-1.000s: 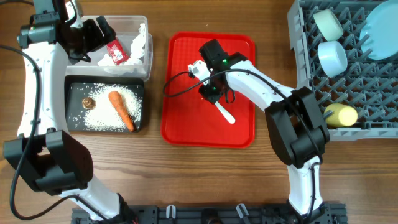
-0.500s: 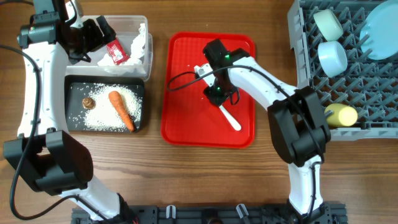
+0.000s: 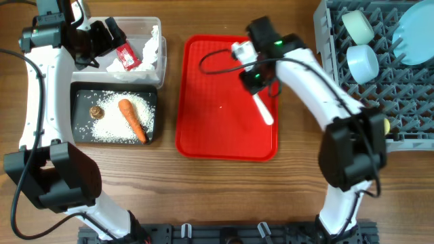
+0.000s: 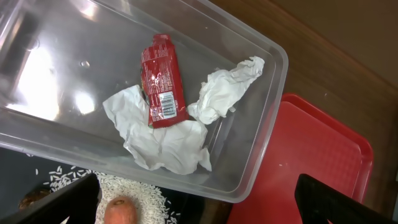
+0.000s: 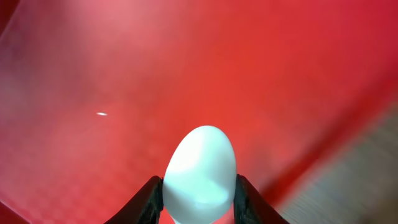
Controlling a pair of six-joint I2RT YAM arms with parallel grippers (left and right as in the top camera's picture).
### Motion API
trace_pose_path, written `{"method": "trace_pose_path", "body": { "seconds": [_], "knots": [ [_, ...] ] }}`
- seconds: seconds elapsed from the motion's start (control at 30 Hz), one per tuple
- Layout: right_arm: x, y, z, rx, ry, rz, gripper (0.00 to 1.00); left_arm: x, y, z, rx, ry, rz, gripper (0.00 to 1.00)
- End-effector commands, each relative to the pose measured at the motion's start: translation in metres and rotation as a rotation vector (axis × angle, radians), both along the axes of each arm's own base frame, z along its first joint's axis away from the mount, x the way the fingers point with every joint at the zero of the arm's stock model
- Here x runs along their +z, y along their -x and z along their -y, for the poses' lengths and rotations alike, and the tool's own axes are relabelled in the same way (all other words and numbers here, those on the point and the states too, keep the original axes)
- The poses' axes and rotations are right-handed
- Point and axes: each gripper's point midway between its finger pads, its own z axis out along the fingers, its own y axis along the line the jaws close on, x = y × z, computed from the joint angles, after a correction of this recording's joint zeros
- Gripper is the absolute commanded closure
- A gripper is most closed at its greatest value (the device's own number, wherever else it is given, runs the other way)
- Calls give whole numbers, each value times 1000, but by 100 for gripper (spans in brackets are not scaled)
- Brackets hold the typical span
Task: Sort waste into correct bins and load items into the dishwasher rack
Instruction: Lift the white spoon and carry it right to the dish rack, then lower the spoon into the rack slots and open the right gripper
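Note:
My right gripper (image 3: 255,80) is shut on the white spoon (image 3: 265,108) and holds it above the right part of the red tray (image 3: 203,102). In the right wrist view the spoon (image 5: 199,168) sits between both fingers, over the tray. My left gripper (image 3: 107,42) is open and empty above the clear bin (image 3: 135,26), which holds the red wrapper (image 4: 163,81) and the crumpled white napkin (image 4: 168,140). The black bin (image 3: 81,91) holds rice (image 3: 115,129), the carrot (image 3: 133,119) and the brown scrap (image 3: 96,112).
The grey dishwasher rack (image 3: 339,81) stands at the right with the mint green bowl (image 3: 358,26), the light blue bowl (image 3: 363,62) and the pale blue plate (image 3: 415,34). The yellow cup (image 3: 387,125) is mostly hidden behind my right arm.
My right gripper has lifted the spoon and carried it right and toward the back of the tray, nearer the rack. The left arm has not moved.

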Motion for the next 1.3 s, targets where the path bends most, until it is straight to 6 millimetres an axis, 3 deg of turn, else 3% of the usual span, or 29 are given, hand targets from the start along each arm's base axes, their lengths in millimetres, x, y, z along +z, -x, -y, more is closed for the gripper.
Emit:
{"method": "trace_pose_path", "body": {
  "seconds": [0.0,0.17,0.3,0.47,0.6,0.8,0.97,1.0,1.03,1.27],
  "knots": [
    [54,-19,44,-143,-50,108,91,19,1,1,-6,4,47,0],
    [90,-26,106,-283,-81,176,90,19,1,1,-6,4,47,0],
    [105,-28,158,-393,-75,218,87,19,1,1,-7,4,47,0],
    [108,-33,215,-495,-51,259,80,19,1,1,-6,4,47,0],
    [113,-37,248,-516,-27,308,78,19,1,1,-6,4,47,0],
    [113,-38,257,-499,-21,320,78,19,1,1,-6,4,47,0],
    [109,-40,257,-487,-15,320,60,19,1,1,-6,4,47,0],
    [109,-40,257,-487,-15,321,48,19,1,1,-6,4,47,0],
    [109,-40,257,-487,-15,321,45,19,1,1,-6,4,47,0],
    [109,-40,257,-488,-17,321,41,19,1,1,-6,4,47,0]
  ]
}}
